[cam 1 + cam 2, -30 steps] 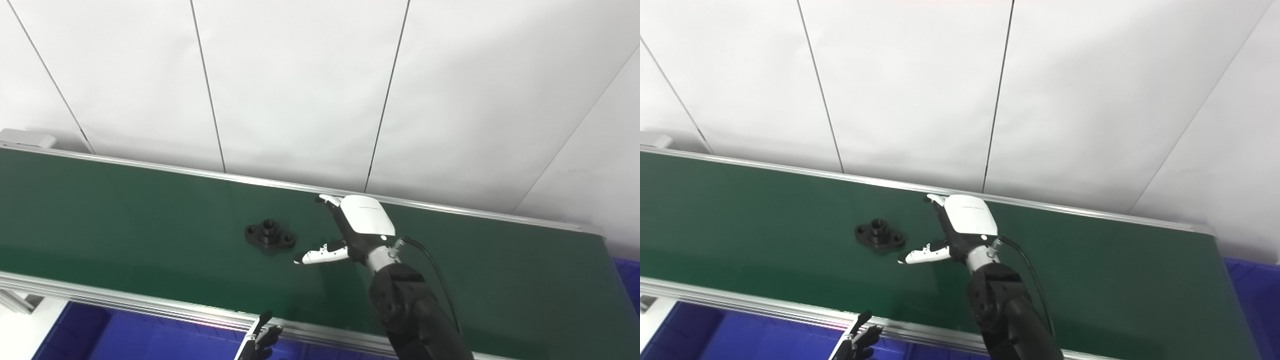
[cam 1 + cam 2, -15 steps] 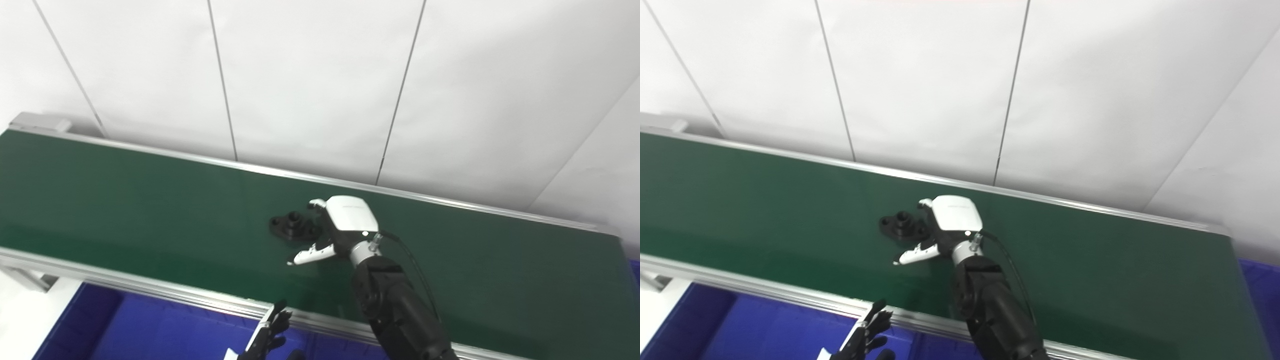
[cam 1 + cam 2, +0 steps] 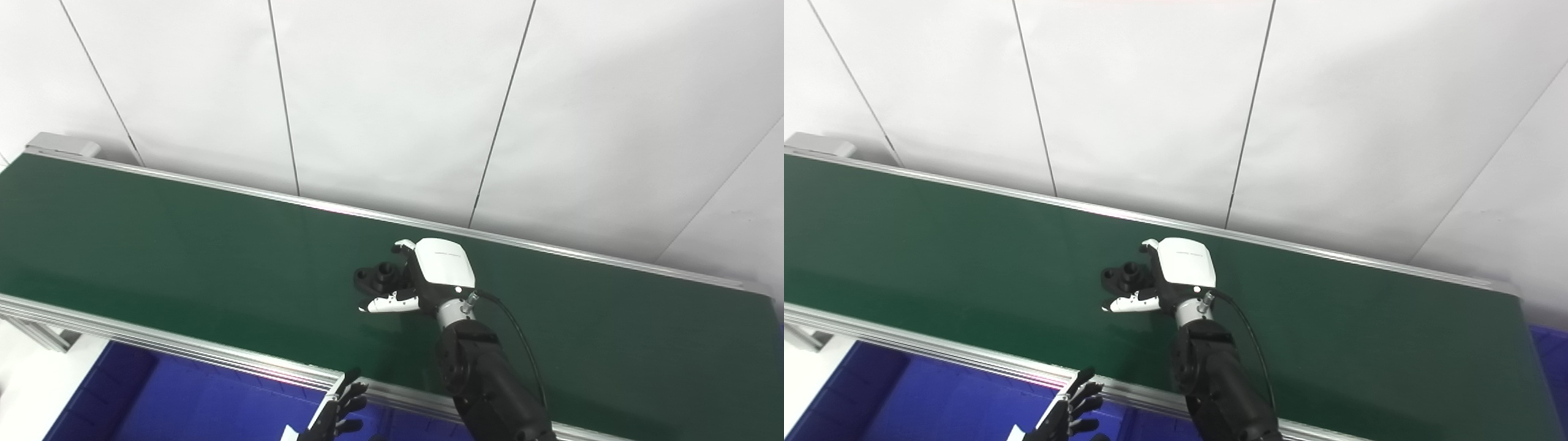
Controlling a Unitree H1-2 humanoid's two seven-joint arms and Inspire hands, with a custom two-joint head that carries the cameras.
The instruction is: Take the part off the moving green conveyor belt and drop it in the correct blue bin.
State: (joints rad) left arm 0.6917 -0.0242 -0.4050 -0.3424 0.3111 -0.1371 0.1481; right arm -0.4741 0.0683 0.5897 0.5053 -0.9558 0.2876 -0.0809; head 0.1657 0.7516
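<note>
Black flanged part (image 3: 378,278) sits mid-frame on the green conveyor belt (image 3: 153,257), between the right hand's (image 3: 429,278) spread fingers and thumb, not yet gripped. Looks rigid, small, light; I'd pinch across the raised center boss. Left hand (image 3: 338,413) at bottom edge, fingers apart, empty; no readable markings.

Lighting: bright, even, diffuse; source not visible. White wall panels (image 3: 392,92) near overexposed, seams thin and dark. Green conveyor belt (image 3: 153,245) dark with a faint sheen; dark reflection under the right hand (image 3: 438,272). Shadows: soft, weak, close under the hand and the black part (image 3: 376,277), whose detail is lost in darkness. Near aluminium rail (image 3: 937,355) shows a pinkish glare line. Focus: mildly soft throughout. Straight edges stay straight.
</note>
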